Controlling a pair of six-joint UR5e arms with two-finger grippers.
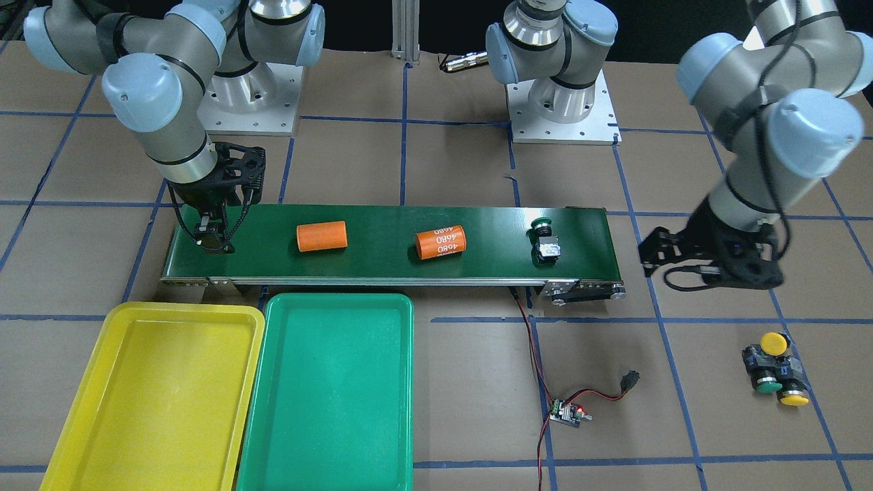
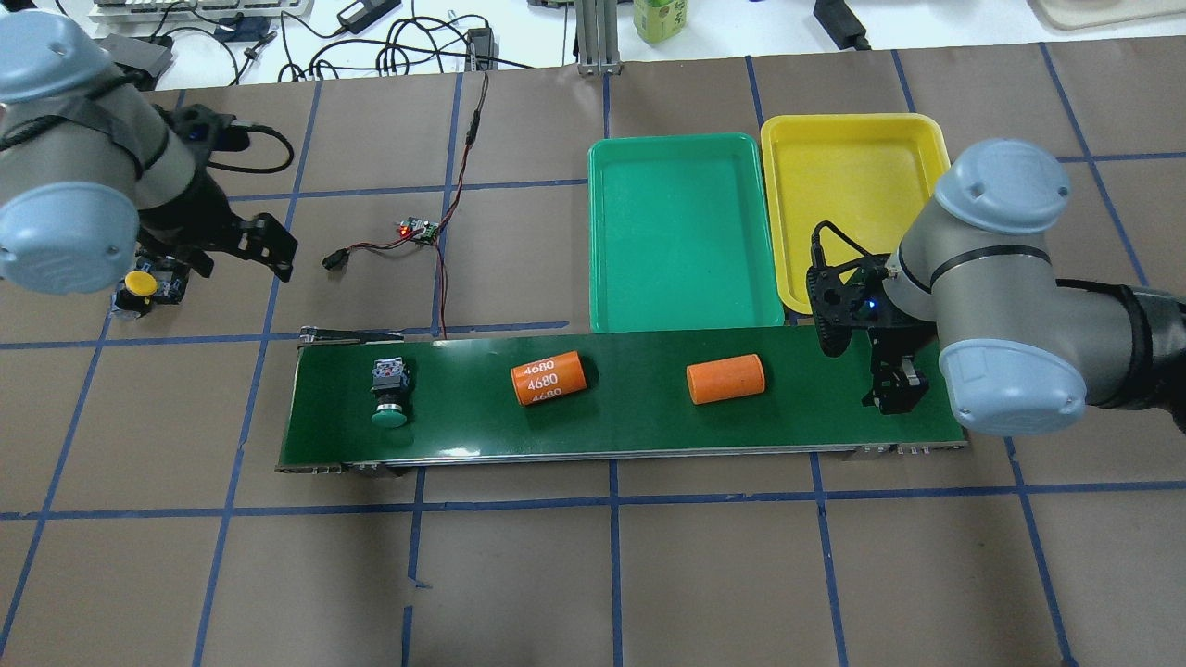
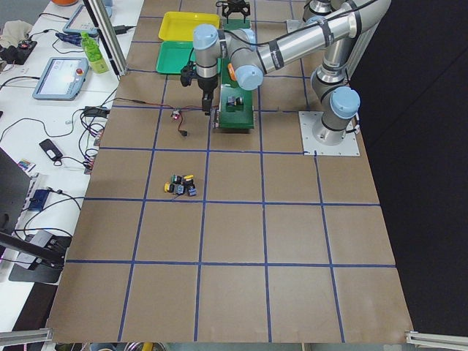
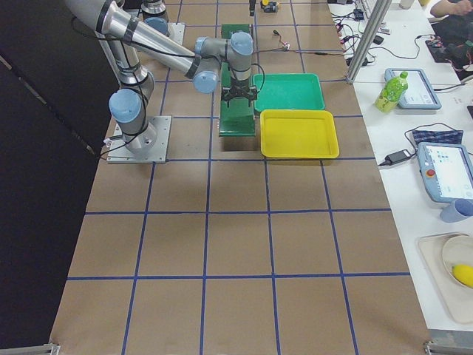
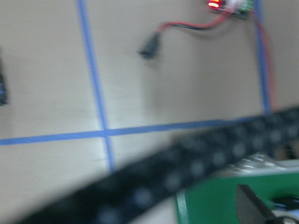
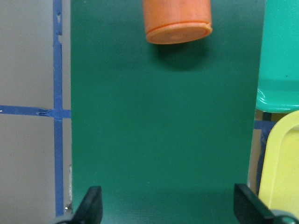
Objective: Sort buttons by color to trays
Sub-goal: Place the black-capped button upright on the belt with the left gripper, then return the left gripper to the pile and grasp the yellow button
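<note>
One green-capped button (image 1: 544, 240) lies on its side on the dark green belt (image 1: 389, 262), also seen in the overhead view (image 2: 389, 391). Three more buttons (image 1: 775, 372), two yellow and one green, sit clustered on the table (image 2: 141, 285). The yellow tray (image 1: 157, 395) and the green tray (image 1: 334, 389) lie side by side, both empty. My left gripper (image 1: 653, 251) is open and empty, in the air between the belt's end and the cluster. My right gripper (image 1: 215, 239) is open and empty, low over the belt's other end (image 6: 163, 140).
Two orange cylinders lie on the belt, one plain (image 1: 322, 236) and one marked 4680 (image 1: 441, 241); the plain one is nearest my right gripper (image 6: 177, 21). A small wired circuit board (image 1: 567, 412) lies on the table in front of the belt.
</note>
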